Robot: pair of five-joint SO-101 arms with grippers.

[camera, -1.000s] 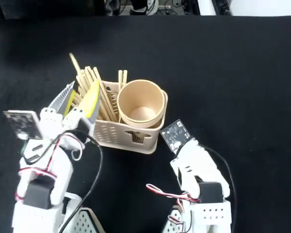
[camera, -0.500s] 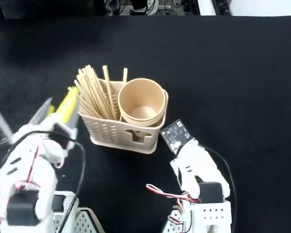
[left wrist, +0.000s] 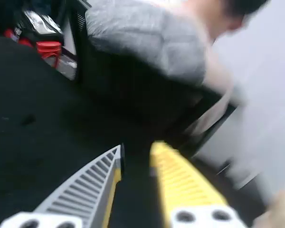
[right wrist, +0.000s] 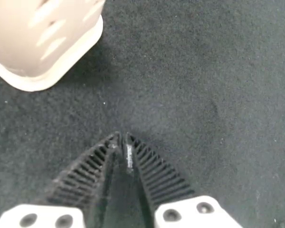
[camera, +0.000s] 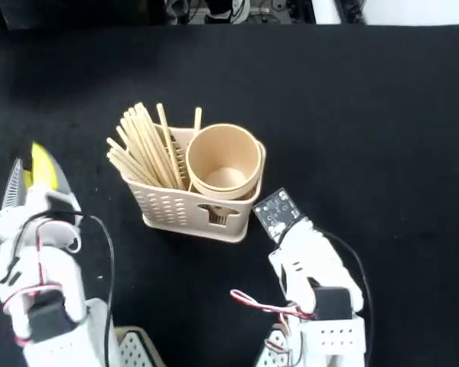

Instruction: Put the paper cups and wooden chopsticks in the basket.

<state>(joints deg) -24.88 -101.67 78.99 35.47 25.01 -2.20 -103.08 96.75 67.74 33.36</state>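
Basket point(camera: 180, 210) holds paper cups point(camera: 223, 177) and wooden chopsticks point(camera: 141, 145) — task looks complete. Left pincer point(left wrist: 137, 148) slightly parted, empty — right pincer point(right wrist: 121, 138) pressed together

Stood mid-table as the one obstacle: basket point(camera: 185, 212), packed with paper cups point(camera: 222, 162) and wooden chopsticks point(camera: 141, 149) fanning up past its left rim. Lay open as bare table point(camera: 367, 115) beyond and rightward. Showed a narrow strip before its front wall.

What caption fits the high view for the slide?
Paper cup and wooden chopsticks stand in the basket, left gripper beside it.
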